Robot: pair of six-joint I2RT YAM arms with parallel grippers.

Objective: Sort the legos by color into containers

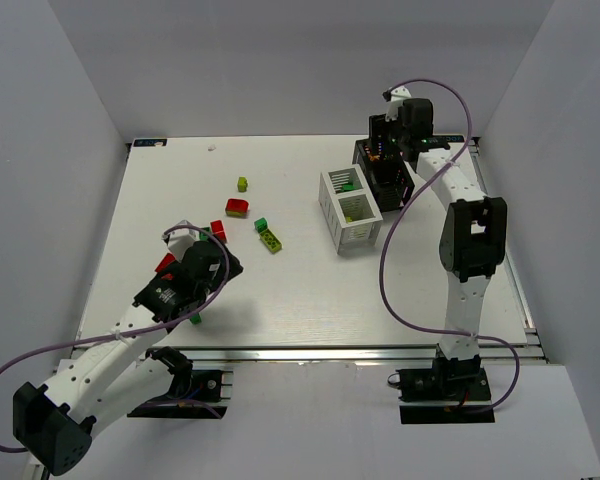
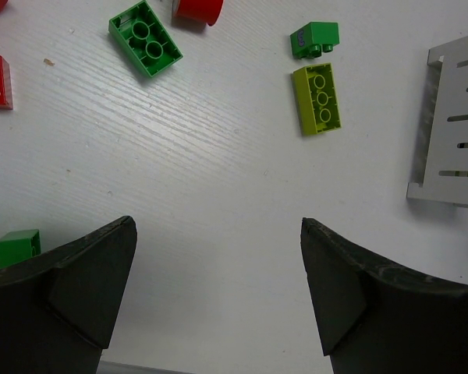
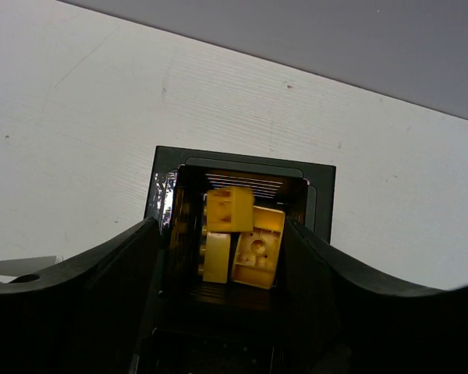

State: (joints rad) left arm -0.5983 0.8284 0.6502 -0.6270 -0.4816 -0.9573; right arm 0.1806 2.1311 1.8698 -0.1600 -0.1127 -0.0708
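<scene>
Eight small plastic building bricks lie loose in the overhead view: three red, three green and two lime-yellow. They are spread over the left half of the surface (image 1: 320,290). A small lime-yellow cube (image 1: 242,184) lies farthest, with a rounded red brick (image 1: 237,207) just near of it. A second red brick (image 1: 218,230) and a third red brick (image 1: 166,263) lie close beside the left arm. A small green brick (image 1: 261,225) sits just beside a long lime-yellow brick (image 1: 270,240), and another small green brick (image 1: 195,319) lies nearest the arm bases. The left wrist view shows three green pieces, among them a larger green block (image 2: 145,49).

There are two slatted two-compartment bins at the far right. The white plastic bin (image 1: 332,205) stands just beside the black plastic bin (image 1: 395,185). The white bin's far compartment holds a green piece (image 1: 348,186) and its near one a lime piece (image 1: 352,214). Looking down into one black compartment, the right wrist view shows three yellow bricks (image 3: 230,209) heaped together.

The left fingers (image 2: 78,288) stand apart over bare surface at the near left, with nothing between them. The right fingers (image 3: 101,296) stand apart above the black bin, either side of that compartment's opening, and grip nothing.

The surface is white with a fine straight grain and has a metal rail (image 1: 310,352) along its near edge. Plain pale walls (image 1: 280,60) close the left, far and right sides. Each of the two arms trails one purple cable (image 1: 390,270).
</scene>
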